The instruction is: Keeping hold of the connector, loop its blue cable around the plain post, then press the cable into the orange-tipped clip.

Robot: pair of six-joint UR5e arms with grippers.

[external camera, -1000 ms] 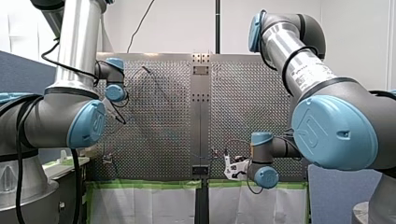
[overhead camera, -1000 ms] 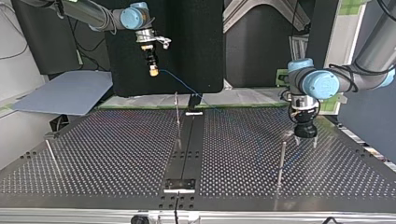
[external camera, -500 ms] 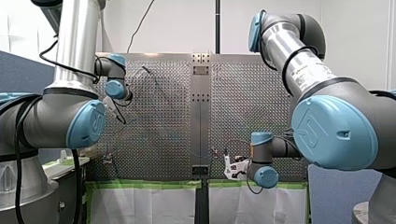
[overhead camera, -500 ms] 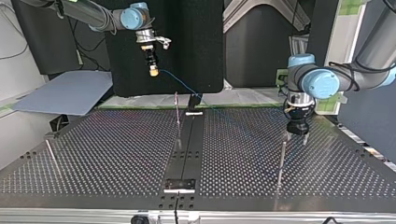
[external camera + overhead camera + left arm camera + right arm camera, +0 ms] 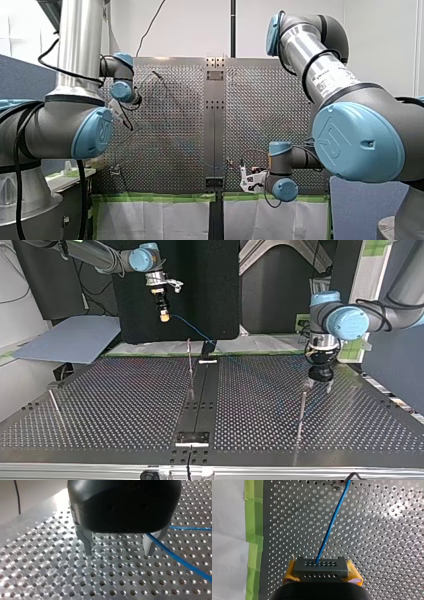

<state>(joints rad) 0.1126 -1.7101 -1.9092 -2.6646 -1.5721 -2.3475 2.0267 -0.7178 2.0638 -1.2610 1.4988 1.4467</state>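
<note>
Right gripper (image 5: 163, 316) clamped the black perforated connector (image 5: 321, 569), surest hold on its thin, seemingly limp blue cable (image 5: 332, 522); left gripper (image 5: 119, 551) gaped empty.

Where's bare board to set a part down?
Bare: table between the left-edge post and centre strip, top view; also the near corner past the right post. Crowded: my left end effector at the right post; blue cable by the centre post.
</note>
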